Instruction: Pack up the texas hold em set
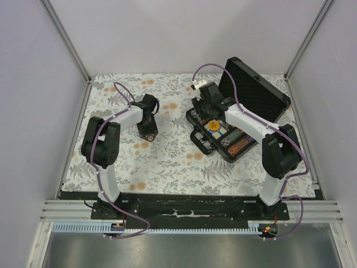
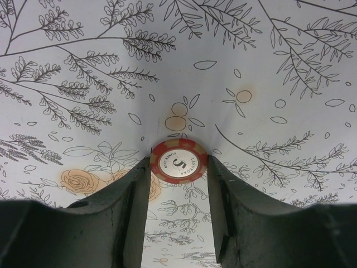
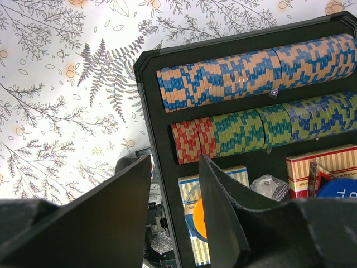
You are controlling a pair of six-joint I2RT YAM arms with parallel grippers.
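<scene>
**Pinching a loose chip by its rim**

Pinching a reddish chip (image 2: 178, 161) edge to edge with the left gripper (image 2: 179, 165), one finger on each side of the rim, dead centre of the left wrist view. Lying flat, face with the 5 upward, on the floral cloth (image 2: 268, 84), which puckers slightly beside the fingertips.

Probably light, rigid and smooth-edged, so liable to squirt out or tip if squeezed off-centre. Best taken across the full width, low on the rim, and lifted level.

Further out, in the right half of the top view: black case (image 1: 196, 138) lying open, lid (image 1: 254, 92) tilted back, well apart from the chip. Above its tray, the right gripper (image 3: 175, 162), fingers spread with nothing between them. Beyond those, chip rows (image 3: 251, 72) packed on edge, red ones (image 3: 192, 139) at the left end of the lower row, seemingly home for this chip.
</scene>
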